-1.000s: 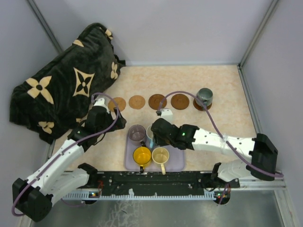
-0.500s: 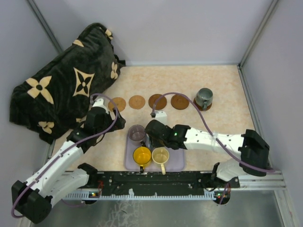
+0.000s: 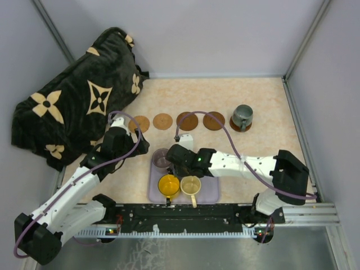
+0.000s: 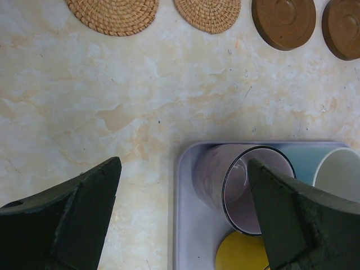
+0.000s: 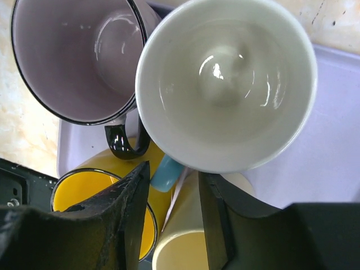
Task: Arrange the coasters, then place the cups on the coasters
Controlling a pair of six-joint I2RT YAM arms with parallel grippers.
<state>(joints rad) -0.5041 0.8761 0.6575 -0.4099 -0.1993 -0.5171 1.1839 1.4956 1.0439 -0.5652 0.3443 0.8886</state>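
Four bare coasters lie in a row: two woven tan (image 3: pixel 139 124) (image 3: pixel 162 121) and two dark brown (image 3: pixel 187 121) (image 3: pixel 214 120). The grey-green cup (image 3: pixel 243 115) stands on a fifth coaster at the right end. On the lavender tray (image 3: pixel 209 194) stand the purple cup (image 5: pixel 67 56), the light-blue cup with a white inside (image 5: pixel 225 84), the yellow cup (image 5: pixel 84 197) and the cream cup (image 5: pixel 191 236). My right gripper (image 5: pixel 174 171) is low over the tray, open, with the blue cup's handle between its fingertips. My left gripper (image 4: pixel 184 166) hangs wide open over the tray's left edge, beside the purple cup (image 4: pixel 225 174).
A black plush blanket with tan flowers (image 3: pixel 79 101) fills the back left corner, close to the left arm. Grey walls close the table in on three sides. A black rail (image 3: pixel 180 216) runs along the near edge just in front of the tray.
My right gripper has slid left across the tray onto the blue cup, and its jaws have narrowed slightly. The left arm has stayed put.
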